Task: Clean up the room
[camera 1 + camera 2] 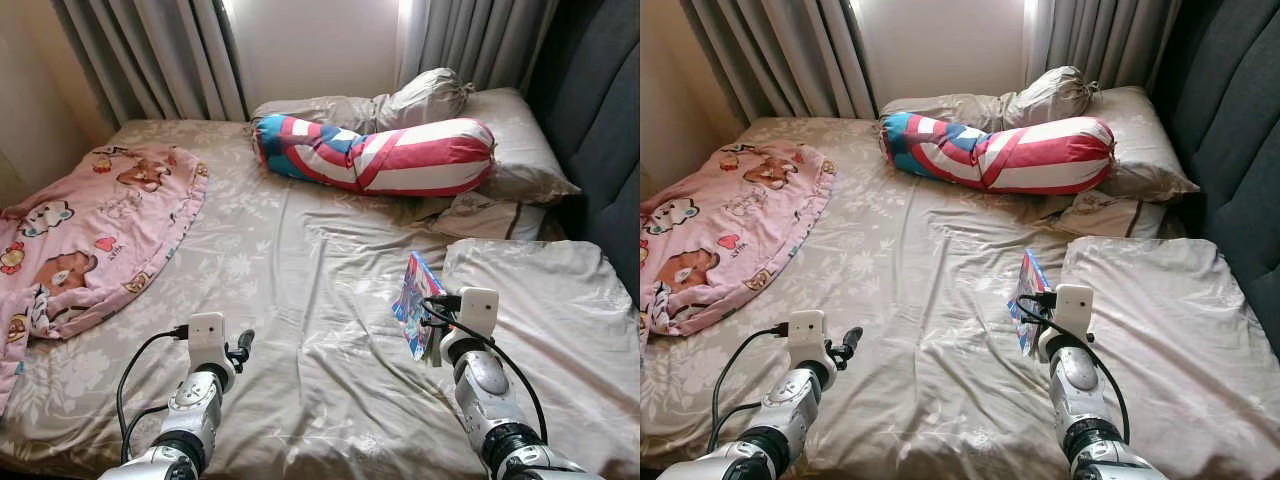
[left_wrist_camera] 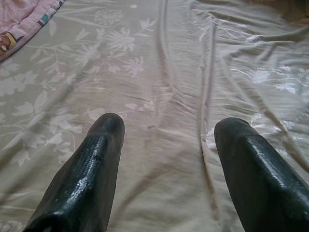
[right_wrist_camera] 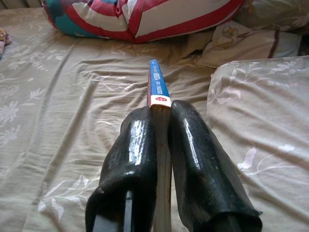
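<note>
The right gripper (image 3: 161,145) clamps a thin book (image 1: 417,303) upright above the bed (image 1: 300,300), beside the flat pillow (image 1: 550,310). The left gripper (image 2: 166,159) hovers spread and empty; the next move likely calls for carrying the book off the bed

no readable text, book (image 3: 159,89) spine included

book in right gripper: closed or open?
Closed. In the right wrist view the right gripper has both fingers clamped flat on the book, with its spine edge-on and pages pressed together.
</note>
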Motion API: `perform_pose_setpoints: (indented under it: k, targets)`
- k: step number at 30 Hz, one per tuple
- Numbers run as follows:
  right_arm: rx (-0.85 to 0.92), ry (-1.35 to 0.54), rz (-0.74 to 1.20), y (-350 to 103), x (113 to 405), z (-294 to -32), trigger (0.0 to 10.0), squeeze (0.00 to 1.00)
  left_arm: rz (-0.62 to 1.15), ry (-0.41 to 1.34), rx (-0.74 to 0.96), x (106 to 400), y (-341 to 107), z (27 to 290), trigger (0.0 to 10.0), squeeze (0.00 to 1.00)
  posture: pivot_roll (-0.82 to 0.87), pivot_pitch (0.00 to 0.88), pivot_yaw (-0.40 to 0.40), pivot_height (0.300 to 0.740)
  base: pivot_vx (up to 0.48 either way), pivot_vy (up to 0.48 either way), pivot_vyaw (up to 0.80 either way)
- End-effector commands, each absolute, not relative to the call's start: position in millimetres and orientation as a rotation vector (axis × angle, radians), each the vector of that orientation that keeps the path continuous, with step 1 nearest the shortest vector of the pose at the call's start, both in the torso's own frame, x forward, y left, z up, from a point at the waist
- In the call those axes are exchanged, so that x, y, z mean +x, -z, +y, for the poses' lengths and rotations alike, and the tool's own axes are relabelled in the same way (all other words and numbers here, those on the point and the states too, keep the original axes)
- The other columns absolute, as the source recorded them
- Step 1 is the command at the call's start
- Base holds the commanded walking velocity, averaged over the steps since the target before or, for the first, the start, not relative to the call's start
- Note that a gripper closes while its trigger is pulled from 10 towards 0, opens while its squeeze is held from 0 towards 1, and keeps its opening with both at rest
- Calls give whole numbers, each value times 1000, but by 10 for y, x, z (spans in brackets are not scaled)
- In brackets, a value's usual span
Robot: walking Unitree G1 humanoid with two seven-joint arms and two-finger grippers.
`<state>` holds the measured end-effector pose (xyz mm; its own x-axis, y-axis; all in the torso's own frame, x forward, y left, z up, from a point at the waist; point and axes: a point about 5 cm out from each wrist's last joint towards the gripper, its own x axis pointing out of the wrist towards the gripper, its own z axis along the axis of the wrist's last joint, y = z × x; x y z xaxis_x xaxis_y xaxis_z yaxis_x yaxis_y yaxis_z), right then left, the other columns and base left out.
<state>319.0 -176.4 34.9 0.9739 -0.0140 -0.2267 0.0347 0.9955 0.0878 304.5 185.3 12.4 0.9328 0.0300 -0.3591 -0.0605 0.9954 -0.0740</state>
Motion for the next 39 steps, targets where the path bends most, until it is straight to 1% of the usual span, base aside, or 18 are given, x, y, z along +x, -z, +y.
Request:
perform_pose_setpoints:
  k: [1, 3, 8, 10, 16, 22, 27, 33, 39]
  targets:
    - [85, 12, 190, -455, 3273, -1729, 10000, 0, 385, -46, -74, 3033, -104, 1864, 10000, 0, 1, 0, 35, 710, 0, 0, 0]
    - [86, 12, 190, -454, 3273, -1728, 10000, 0, 383, -45, -74, 3038, -110, 1865, 10000, 0, 1, 0, 36, 705, 0, 0, 0]
    - [96, 7, 180, -455, 3268, -1697, 10000, 0, 355, -49, -69, 3051, -141, 1882, 10000, 0, -3, 0, 40, 665, 0, 0, 0]
    - [112, 6, 155, -473, 3266, -1692, 10000, 0, 307, -25, -50, 3079, -197, 1869, 10000, 0, 1, 0, 43, 665, 0, 0, 0]
    - [109, 1, 158, -462, 3259, -1671, 10000, 0, 243, 24, -17, 3136, -287, 1804, 10000, 0, 4, 0, 48, 665, 0, 0, 0]
    - [124, -23, 132, -505, 3284, -1595, 10000, 0, 246, 32, -15, 3102, -260, 1820, 10000, 0, 1, 0, 63, 665, 0, 0, 0]
    - [121, -27, 113, -506, 3268, -1566, 10000, 0, 256, 28, -13, 3041, -207, 1854, 10000, 0, 2, 0, 67, 637, 0, 0, 0]
    - [139, -26, 110, -480, 3239, -1562, 10000, 0, 231, 32, -9, 3019, -212, 1870, 10000, 0, 16, 0, 64, 637, 0, 0, 0]
    - [274, 28, 105, -509, 3280, -1597, 10000, 0, 169, 46, -2, 3026, -273, 1849, 10000, 0, 28, 14, 66, 637, 0, 0, 0]
